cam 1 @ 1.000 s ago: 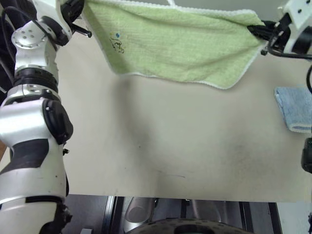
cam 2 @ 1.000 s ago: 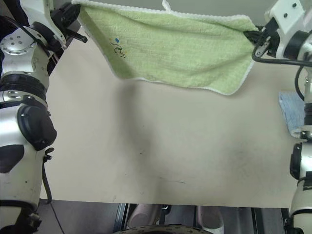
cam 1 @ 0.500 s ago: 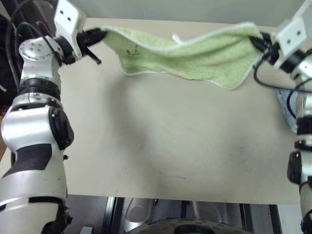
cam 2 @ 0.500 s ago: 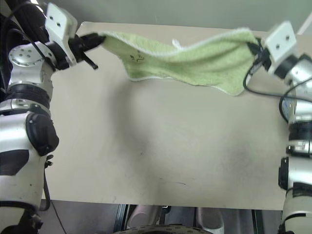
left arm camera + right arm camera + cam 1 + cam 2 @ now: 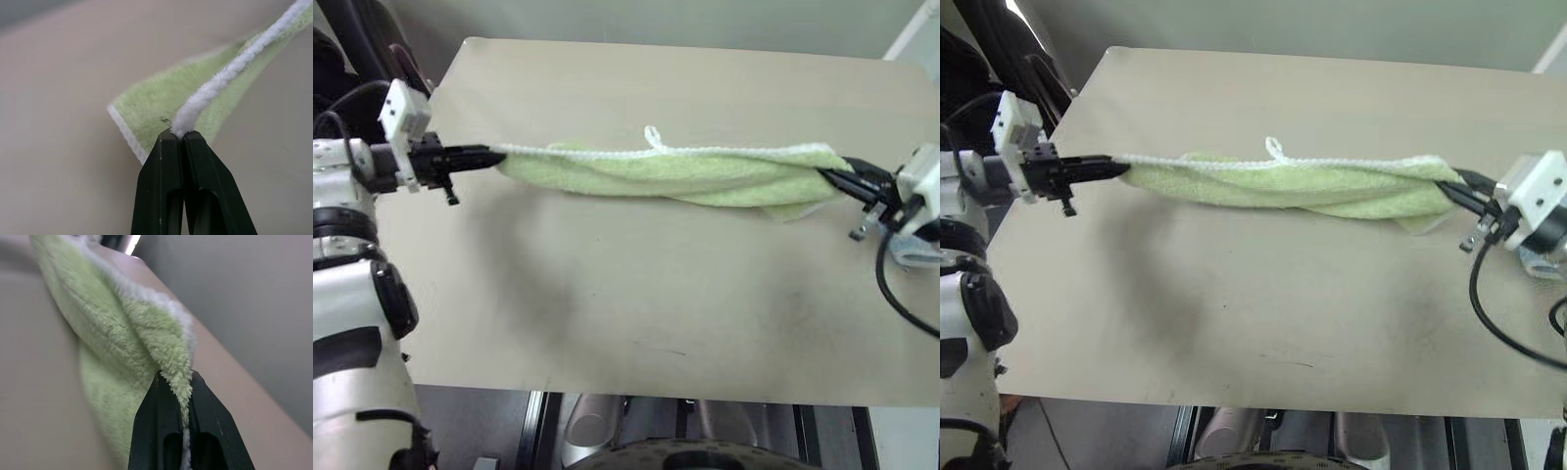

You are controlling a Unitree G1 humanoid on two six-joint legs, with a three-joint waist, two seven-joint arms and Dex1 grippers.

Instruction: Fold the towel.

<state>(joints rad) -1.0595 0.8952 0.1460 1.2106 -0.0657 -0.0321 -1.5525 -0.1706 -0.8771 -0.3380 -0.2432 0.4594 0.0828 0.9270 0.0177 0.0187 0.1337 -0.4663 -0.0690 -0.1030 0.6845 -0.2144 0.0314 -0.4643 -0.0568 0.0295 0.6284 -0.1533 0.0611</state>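
Stretching across the beige table (image 5: pixel 607 294), the towel (image 5: pixel 675 176) hangs taut between both arms, and the hold explains its shape. At the left, the left gripper (image 5: pixel 492 154) has its two black fingers pressed together on the white edge trim (image 5: pixel 230 73), pinching only the corner; the wrist view shows the trim running straight out of the closed tips, with a flap of green cloth drooping behind it. Gripping the trim rather than the pile looks like a way to keep the top edge straight as a fold line. Toward the middle, the small white loop (image 5: pixel 652 136) stands up from that edge, and the lime-green body sags below it in a long bunched roll, its lower part lying on or just above the tabletop; which, I cannot tell. At the right, the right gripper (image 5: pixel 1449 191) is likewise clamped on the opposite corner, terry pile bulging around its fingertips. Just past it, the folded blue towel (image 5: pixel 913 257) peeks out by the table's edge.
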